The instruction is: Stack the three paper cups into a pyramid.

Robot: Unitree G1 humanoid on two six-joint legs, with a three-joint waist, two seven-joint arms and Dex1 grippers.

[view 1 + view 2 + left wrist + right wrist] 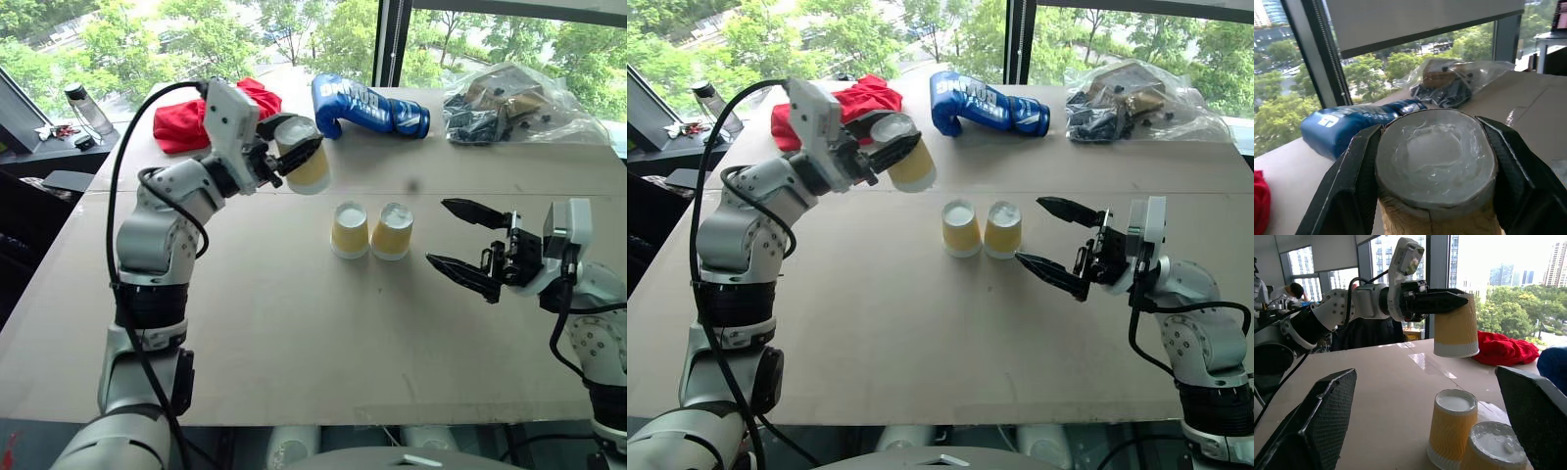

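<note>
Cardboard-topped table by the windows: from the head view, two cups sit upside down, touching, mid-table. Left gripper is clamped on the third cup, up in the air. Right gripper waits spread wide. Left wrist view: cup base squeezed between fingers. Next it probably needs centering over the pair's seam.
</note>
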